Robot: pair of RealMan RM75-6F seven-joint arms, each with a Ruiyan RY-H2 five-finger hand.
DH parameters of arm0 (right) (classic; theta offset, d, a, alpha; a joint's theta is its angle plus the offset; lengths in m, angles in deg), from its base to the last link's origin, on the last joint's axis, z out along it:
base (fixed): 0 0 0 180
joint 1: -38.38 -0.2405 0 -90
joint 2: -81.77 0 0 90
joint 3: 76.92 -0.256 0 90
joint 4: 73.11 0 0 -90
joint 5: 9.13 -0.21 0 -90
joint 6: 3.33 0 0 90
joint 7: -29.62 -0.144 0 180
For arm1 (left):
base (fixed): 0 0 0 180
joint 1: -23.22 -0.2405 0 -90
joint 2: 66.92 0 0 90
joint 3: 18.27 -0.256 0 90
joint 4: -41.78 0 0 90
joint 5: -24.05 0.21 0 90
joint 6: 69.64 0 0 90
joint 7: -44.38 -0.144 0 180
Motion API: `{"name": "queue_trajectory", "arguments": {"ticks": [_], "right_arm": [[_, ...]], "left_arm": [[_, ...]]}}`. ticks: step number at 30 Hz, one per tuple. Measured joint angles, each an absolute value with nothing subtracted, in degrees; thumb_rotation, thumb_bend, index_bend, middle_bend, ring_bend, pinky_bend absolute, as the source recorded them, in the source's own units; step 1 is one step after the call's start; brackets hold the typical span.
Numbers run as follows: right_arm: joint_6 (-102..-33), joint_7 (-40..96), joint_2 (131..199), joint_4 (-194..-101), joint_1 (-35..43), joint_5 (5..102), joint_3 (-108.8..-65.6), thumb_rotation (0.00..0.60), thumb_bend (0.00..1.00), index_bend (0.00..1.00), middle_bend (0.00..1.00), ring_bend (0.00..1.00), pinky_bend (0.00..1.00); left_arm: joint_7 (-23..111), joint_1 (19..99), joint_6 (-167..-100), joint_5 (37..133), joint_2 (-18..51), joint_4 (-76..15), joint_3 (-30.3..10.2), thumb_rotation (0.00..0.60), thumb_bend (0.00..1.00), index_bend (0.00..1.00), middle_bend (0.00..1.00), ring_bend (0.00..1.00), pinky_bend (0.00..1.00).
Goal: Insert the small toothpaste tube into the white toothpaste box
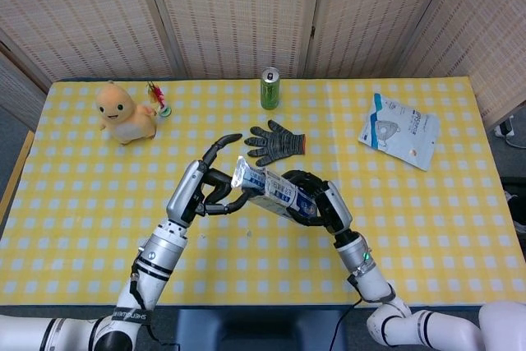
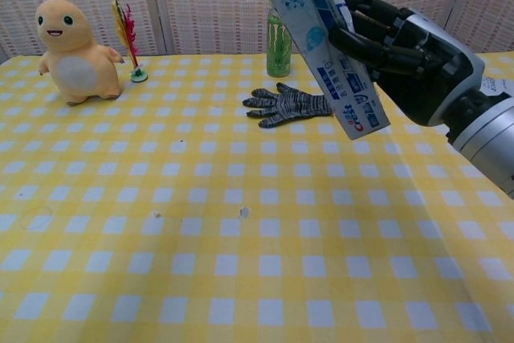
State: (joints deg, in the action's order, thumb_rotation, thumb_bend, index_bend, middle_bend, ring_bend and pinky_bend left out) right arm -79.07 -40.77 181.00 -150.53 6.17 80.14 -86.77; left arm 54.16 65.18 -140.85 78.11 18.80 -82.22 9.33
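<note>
Evidently the insertion is nearly finished: the white toothpaste box is gripped above mid-table by the right hand, while only the small toothpaste tube tail sticks out at its left mouth by the opened left hand. Final pushing remains.

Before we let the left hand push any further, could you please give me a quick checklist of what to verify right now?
1. Right hand grips the white toothpaste box firmly: ok.
2. Left hand is open beside the small toothpaste tube at the box's open end: ok.
3. Tube lined up with the box's long axis: ok, in head view.
4. How deep the tube sits inside: cannot tell.
5. Glove and can stand apart from both hands: ok.
</note>
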Motion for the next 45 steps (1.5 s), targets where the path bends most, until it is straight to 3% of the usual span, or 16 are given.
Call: {"name": "queue_trajectory", "arguments": {"ticks": [13, 16, 19, 20, 22, 24, 28, 32, 35, 45], "right_arm": [[-79.36, -40.41, 180.63, -150.73, 6.32, 80.44, -86.27, 0.6, 0.33, 0.43, 0.35, 0.37, 0.36], [-79.29, -39.03, 180.04, -150.8, 6.39, 80.74, -85.87, 0.6, 0.33, 0.43, 0.35, 0.37, 0.36], [-78.95, -36.44, 179.07, -150.87, 6.44, 81.17, -85.21, 0.6, 0.33, 0.43, 0.35, 0.37, 0.36], [-78.69, -35.08, 178.57, -150.94, 6.46, 81.3, -84.88, 0.6, 0.33, 0.43, 0.35, 0.37, 0.36], [-78.24, -32.89, 177.67, -151.14, 6.54, 81.43, -84.38, 0.6, 0.34, 0.43, 0.35, 0.37, 0.36], [-77.74, -30.33, 176.52, -151.55, 6.72, 81.41, -83.84, 0.6, 0.34, 0.43, 0.35, 0.37, 0.36], [-77.16, -26.39, 174.53, -152.46, 7.34, 81.15, -82.97, 0.6, 0.33, 0.44, 0.35, 0.37, 0.36], [-76.33, -22.73, 173.12, -152.87, 7.85, 81.0, -81.92, 0.6, 0.33, 0.44, 0.35, 0.37, 0.36], [-75.44, -19.71, 172.18, -153.05, 8.13, 81.07, -80.85, 0.6, 0.33, 0.44, 0.35, 0.37, 0.36], [-73.35, -13.18, 169.38, -152.73, 9.67, 80.03, -78.78, 0.6, 0.33, 0.44, 0.35, 0.37, 0.36]], "left_arm": [[54.06, 64.6, -141.42, 79.76, 18.36, -82.02, 9.68, 0.6, 0.24, 0.0, 1.0, 1.0, 1.0], [52.27, 64.03, -142.4, 82.34, 17.56, -81.13, 8.86, 0.6, 0.24, 0.14, 0.96, 0.94, 0.98], [48.88, 62.98, -143.62, 86.15, 15.89, -79.53, 6.96, 0.6, 0.24, 0.32, 0.74, 0.69, 0.79], [47.8, 62.53, -144.0, 87.52, 15.21, -78.9, 6.22, 0.6, 0.24, 0.35, 0.64, 0.58, 0.66], [46.12, 61.34, -145.03, 91.02, 13.66, -76.95, 4.46, 0.6, 0.24, 0.37, 0.53, 0.45, 0.46], [45.4, 59.98, -146.16, 94.43, 12.18, -74.04, 2.71, 0.6, 0.24, 0.37, 0.49, 0.38, 0.33], [44.55, 57.43, -147.52, 98.95, 9.38, -67.57, -0.73, 0.6, 0.24, 0.37, 0.41, 0.28, 0.21], [42.14, 54.99, -148.3, 101.65, 7.1, -62.04, -4.63, 0.6, 0.23, 0.35, 0.24, 0.13, 0.11], [38.47, 52.81, -150.09, 103.1, 6.31, -58.14, -6.56, 0.6, 0.23, 0.31, 0.17, 0.06, 0.07], [29.2, 45.12, -153.8, 102.52, 5.68, -46.55, -12.4, 0.6, 0.23, 0.19, 0.1, 0.01, 0.0]]}}
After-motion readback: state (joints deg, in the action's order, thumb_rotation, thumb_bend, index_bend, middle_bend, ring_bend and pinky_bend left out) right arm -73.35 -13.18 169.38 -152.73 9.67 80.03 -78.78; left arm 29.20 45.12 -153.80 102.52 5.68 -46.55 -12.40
